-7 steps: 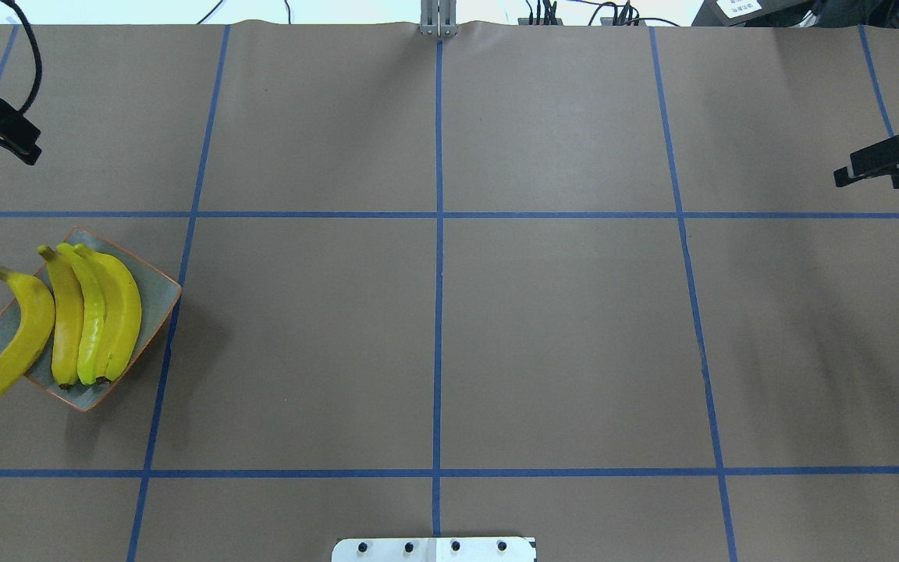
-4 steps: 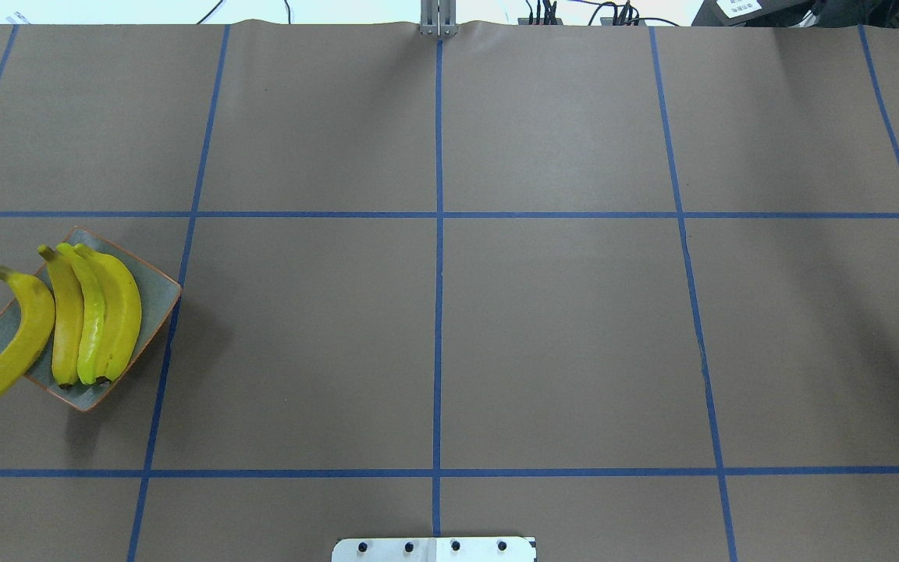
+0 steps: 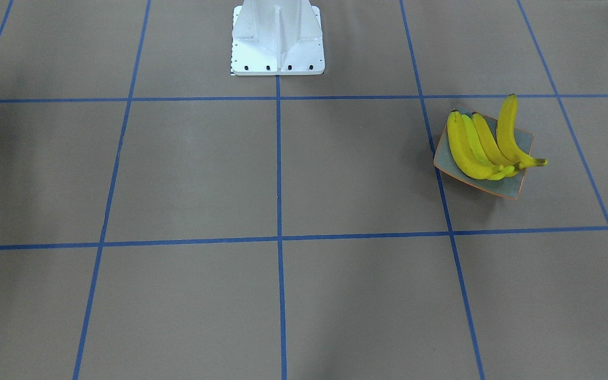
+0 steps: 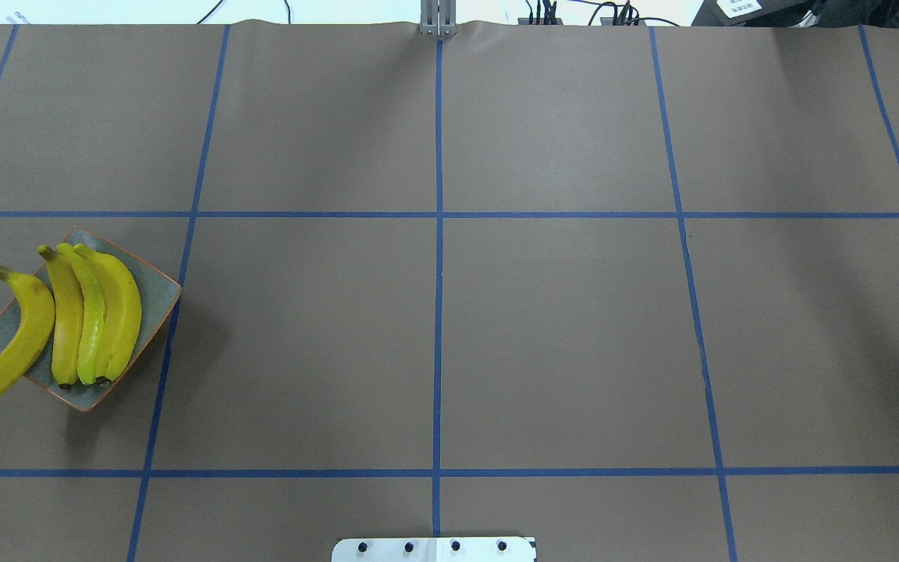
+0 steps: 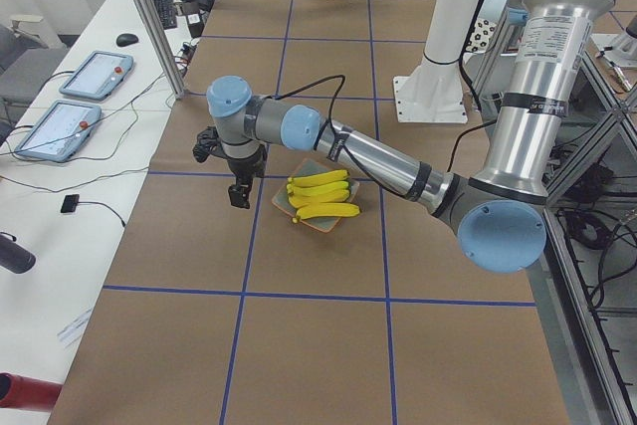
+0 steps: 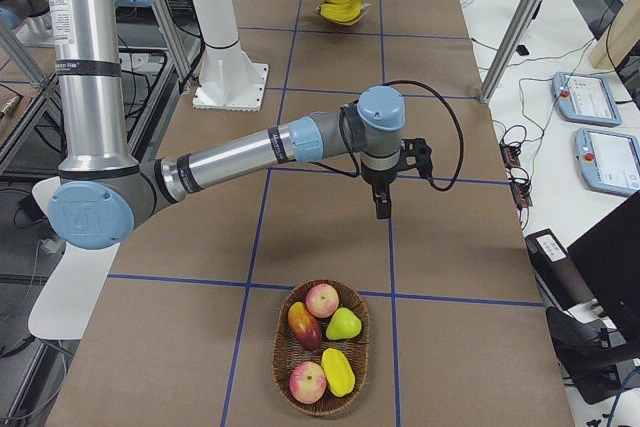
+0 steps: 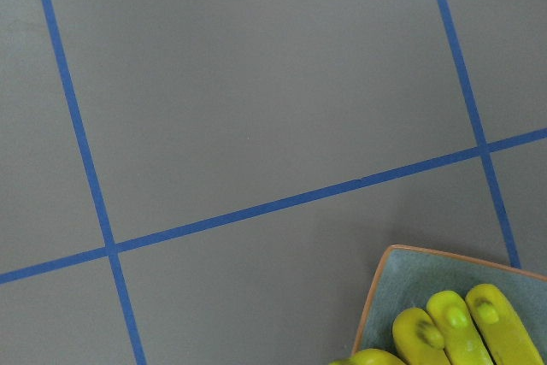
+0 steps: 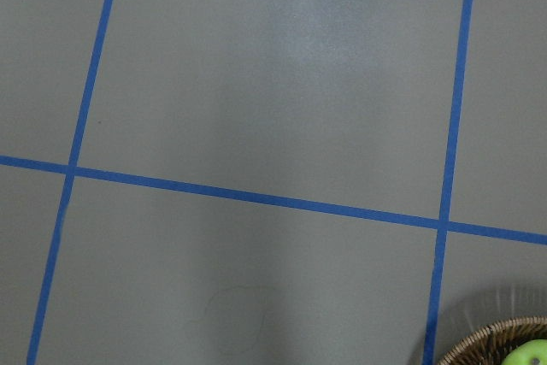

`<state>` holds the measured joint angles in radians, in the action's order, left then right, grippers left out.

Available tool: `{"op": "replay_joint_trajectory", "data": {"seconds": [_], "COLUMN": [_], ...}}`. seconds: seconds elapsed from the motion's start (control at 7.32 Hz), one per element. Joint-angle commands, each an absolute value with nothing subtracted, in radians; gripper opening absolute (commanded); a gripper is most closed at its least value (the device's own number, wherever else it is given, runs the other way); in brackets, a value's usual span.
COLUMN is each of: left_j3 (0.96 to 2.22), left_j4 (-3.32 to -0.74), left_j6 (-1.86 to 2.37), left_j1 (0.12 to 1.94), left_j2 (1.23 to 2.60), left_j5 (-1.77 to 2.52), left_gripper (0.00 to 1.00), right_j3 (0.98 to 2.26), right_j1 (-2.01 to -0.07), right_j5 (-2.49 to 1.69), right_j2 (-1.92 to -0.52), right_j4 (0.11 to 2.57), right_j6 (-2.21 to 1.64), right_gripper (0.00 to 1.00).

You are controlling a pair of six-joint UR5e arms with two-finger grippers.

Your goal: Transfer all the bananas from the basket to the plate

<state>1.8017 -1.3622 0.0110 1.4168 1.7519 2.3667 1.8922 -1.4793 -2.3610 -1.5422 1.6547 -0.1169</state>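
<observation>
The brown counter (image 4: 559, 328), gridded with blue tape, fills the overhead view, which shows neither arm nor any basket. The two side views take in the arms. The left arm (image 5: 378, 156) reaches out over the counter's left end with its claw (image 5: 239, 194) pointing down, hanging above the paper just beyond the plate's far side. The right arm (image 6: 240, 152) stretches over the right half, its claw (image 6: 381, 207) also aimed down, above bare paper. I cannot tell whether either claw is open or closed. The front view catches only a dark sliver of the left one at its edge.

The white base (image 3: 277, 39) stands at the counter's near edge, on the middle tape line.

The wicker basket (image 6: 283, 359) sits at the right end holding apples and other fruit; the right wrist view clips just its rim (image 8: 487, 341).

The plate (image 4: 159, 300) lies at the left end. Four bananas (image 4: 106, 312) lie on it side by side, and the leftmost banana (image 4: 24, 332) overhangs the rim. The left wrist view shows one plate corner (image 7: 402, 284) and banana tips (image 7: 449, 322).
</observation>
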Motion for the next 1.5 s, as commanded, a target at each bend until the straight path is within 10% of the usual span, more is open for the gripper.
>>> {"op": "replay_joint_trajectory", "data": {"seconds": [0.0, 1.37], "left_j3": [1.804, 1.859], "left_j4": [-1.359, -1.364], "left_j6": [0.028, 0.028], "left_j1": [1.42, 1.445], "left_j2": [1.704, 1.631], "left_j5": [2.367, 2.368], "left_gripper": [1.0, 1.0], "right_j3": [1.949, 2.009], "right_j1": [-1.482, -1.485], "right_j5": [-2.358, -2.361], "right_j2": [-1.601, -1.657], "right_j4": [1.657, 1.658], "right_j6": [-0.114, -0.114], "right_gripper": [1.0, 1.0]}}
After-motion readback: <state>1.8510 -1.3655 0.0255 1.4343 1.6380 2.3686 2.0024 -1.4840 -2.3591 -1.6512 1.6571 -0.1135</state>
